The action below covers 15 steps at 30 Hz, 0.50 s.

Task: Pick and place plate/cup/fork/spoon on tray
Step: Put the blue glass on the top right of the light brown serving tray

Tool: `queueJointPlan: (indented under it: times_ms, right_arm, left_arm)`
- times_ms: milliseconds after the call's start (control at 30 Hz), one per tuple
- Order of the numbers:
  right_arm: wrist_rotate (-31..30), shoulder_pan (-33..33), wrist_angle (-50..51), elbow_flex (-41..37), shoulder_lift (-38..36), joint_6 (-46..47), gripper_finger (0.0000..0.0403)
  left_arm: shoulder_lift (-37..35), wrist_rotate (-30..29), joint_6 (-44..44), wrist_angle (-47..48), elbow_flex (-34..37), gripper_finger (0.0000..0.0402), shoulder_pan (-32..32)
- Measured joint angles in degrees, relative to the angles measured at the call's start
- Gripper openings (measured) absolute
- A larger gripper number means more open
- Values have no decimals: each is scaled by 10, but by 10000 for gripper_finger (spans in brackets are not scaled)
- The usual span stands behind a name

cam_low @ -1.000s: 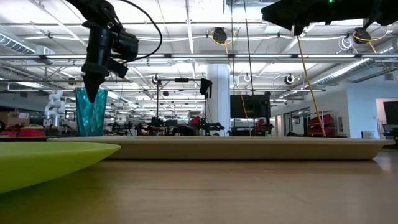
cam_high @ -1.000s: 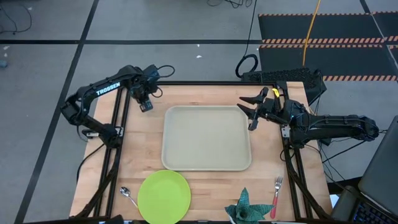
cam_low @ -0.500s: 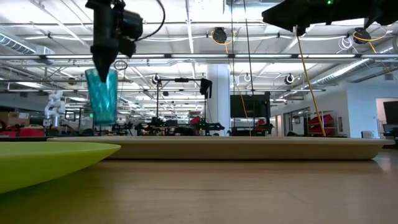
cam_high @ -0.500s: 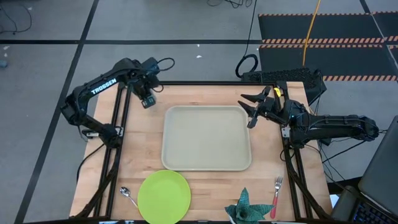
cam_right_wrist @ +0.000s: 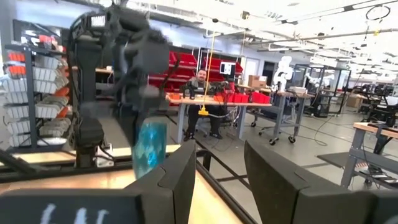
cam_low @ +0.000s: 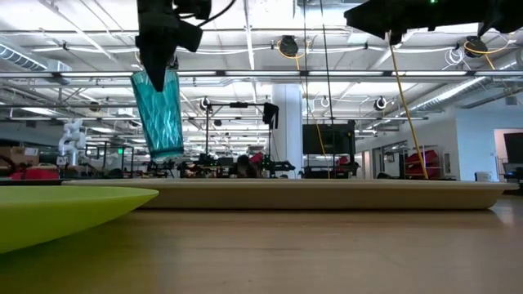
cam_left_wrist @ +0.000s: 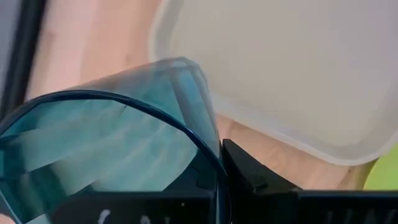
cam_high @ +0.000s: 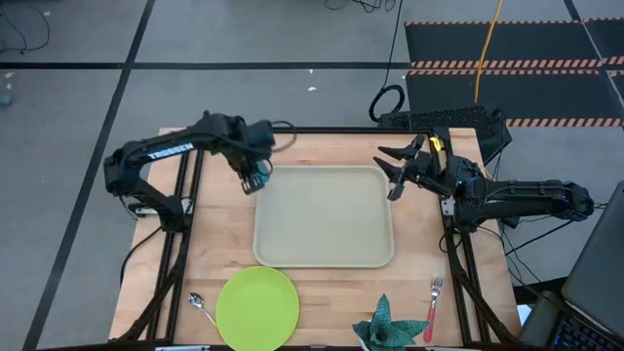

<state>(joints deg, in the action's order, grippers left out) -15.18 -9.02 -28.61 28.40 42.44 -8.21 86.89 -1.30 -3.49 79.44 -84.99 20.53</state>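
My left gripper (cam_high: 255, 180) is shut on the translucent teal cup (cam_low: 159, 114), held in the air just left of the far left corner of the beige tray (cam_high: 325, 216). My right gripper (cam_high: 395, 171) is open and empty above the tray's far right corner. The lime-green plate (cam_high: 257, 307) lies flat on the table in front of the tray. The silver spoon (cam_high: 200, 307) lies to the left of the plate. The red-handled fork (cam_high: 432, 307) lies at the near right. My left gripper holds the cup by its rim wall (cam_left_wrist: 208, 155), one finger inside the cup and one finger (cam_left_wrist: 249, 177) outside. The fingers come from above, pointing down. The cup hangs below them, slightly tilted, open end up, clear of the table and the tray.
A spiky teal-green leafy object (cam_high: 385, 327) sits at the near edge, between the plate and the fork. Black frame rails run along the table's left and right sides. In the right wrist view a person (cam_right_wrist: 200, 81) sits far off in the room.
My left gripper has gone up and toward the table's right, toward the tray's far left corner, carrying the cup. The cup stood on the table at the far left; now it hangs lifted clear and slightly tilted.
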Motion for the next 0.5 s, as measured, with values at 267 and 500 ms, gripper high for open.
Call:
queueJointPlan:
  times_ms: [267,500]
  right_arm:
    - [2,-10,-3,0,0,-1,130]
    - [2,-22,11,0,0,0,130]
  left_arm:
    - [87,-15,-12,44,-61,8,-36]
    - [131,-17,-8,43,-137,8,-50]
